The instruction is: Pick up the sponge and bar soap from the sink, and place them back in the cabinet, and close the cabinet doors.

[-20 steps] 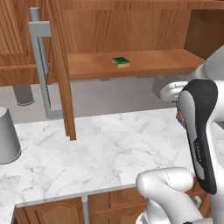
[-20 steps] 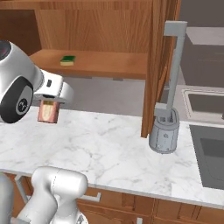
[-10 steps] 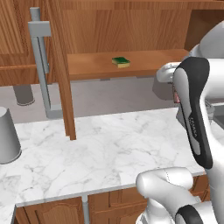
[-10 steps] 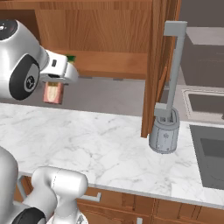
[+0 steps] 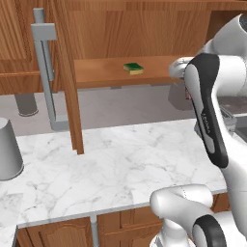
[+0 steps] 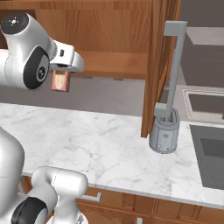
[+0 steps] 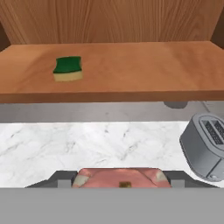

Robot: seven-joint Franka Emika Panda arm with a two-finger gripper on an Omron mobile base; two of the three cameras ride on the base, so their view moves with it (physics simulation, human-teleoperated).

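Observation:
The bar soap (image 6: pixel 60 82), cream with pinkish-red edges, is in my gripper (image 6: pixel 61 77), which is shut on it just below and in front of the cabinet shelf (image 6: pixel 109 63). In the hand view the bar soap (image 7: pixel 120 177) lies between my fingertips at the bottom, with the wooden shelf (image 7: pixel 144 65) straight ahead. The green and yellow sponge (image 7: pixel 68 68) lies on the left part of that shelf, and the sponge (image 5: pixel 133 68) also lies mid-shelf in the left base view. Both cabinet doors stand open: one door (image 5: pixel 65 72) and the other door (image 6: pixel 156 65). The dark sink (image 6: pixel 212 153) is at the far right.
A grey toaster (image 6: pixel 165 134) stands on the marble counter (image 6: pixel 87 140) under the right door's bar handle (image 6: pixel 176 65), and the toaster (image 7: pixel 205 144) sits lower right in the hand view. A grey cup (image 5: pixel 9 149) is at the counter's left end.
The arm has lifted the bar soap from just above the counter up to near shelf height and carried it closer to the cabinet. The sponge has not moved.

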